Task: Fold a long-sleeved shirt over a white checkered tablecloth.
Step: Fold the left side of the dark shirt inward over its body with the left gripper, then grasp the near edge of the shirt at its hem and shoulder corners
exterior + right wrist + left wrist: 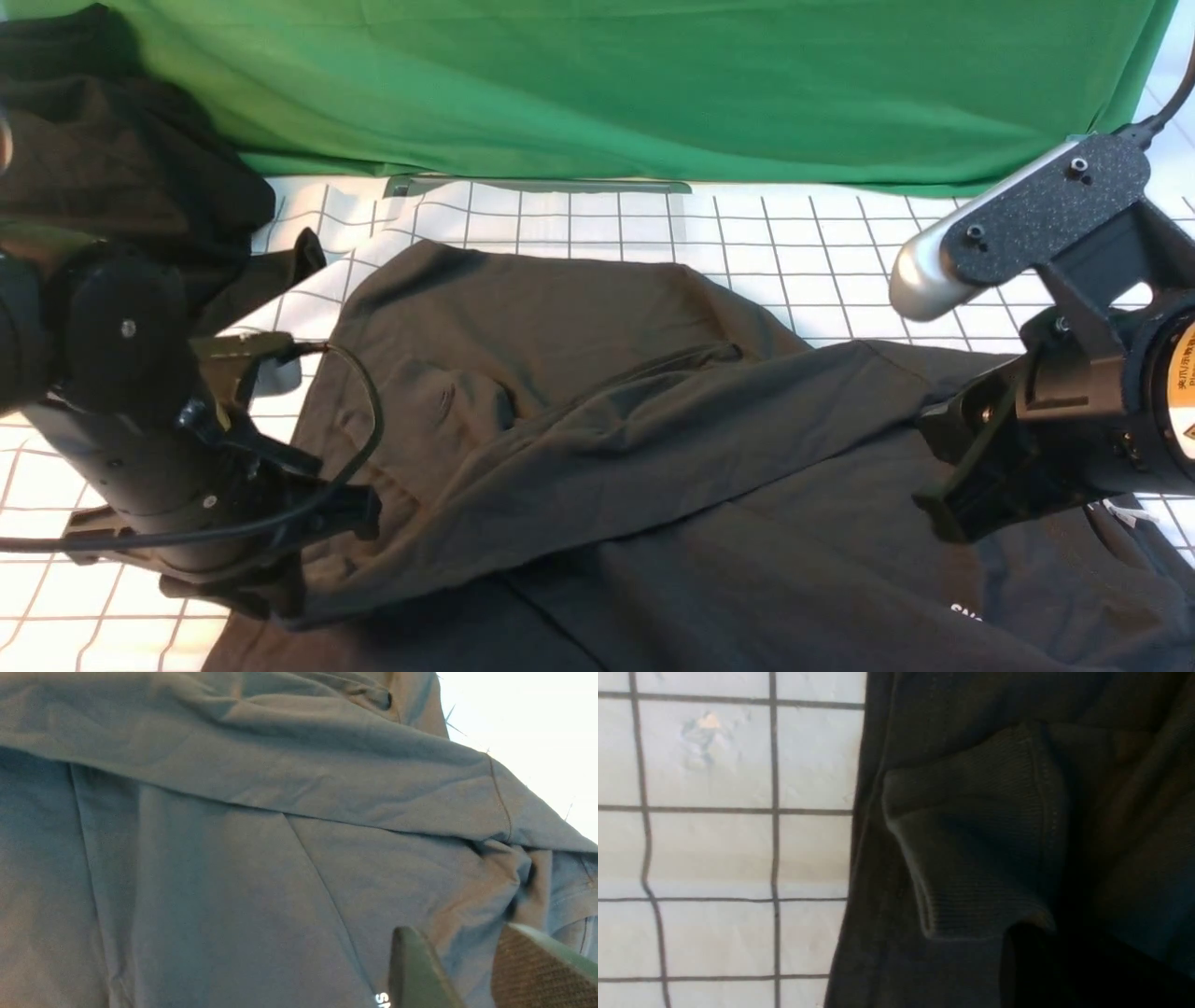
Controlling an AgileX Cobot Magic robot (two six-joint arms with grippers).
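Note:
The dark charcoal long-sleeved shirt (579, 392) lies spread over the white checkered tablecloth (822, 252), with one sleeve (653, 420) folded slantwise across its body. My left gripper (322, 555) hangs low at the shirt's left edge. In the left wrist view the sleeve's ribbed cuff (971, 849) lies on the shirt right at a dark finger (1045, 975), and the jaws there are too dark to read. My right gripper (458, 933) is open above the shirt's right side near the white print (382, 1000), with nothing between its fingers.
A rumpled heap of black cloth (112, 159) sits at the back left beside the left arm. The green backdrop (653, 84) closes off the far edge. A black cable (372, 411) loops from the left arm over the shirt.

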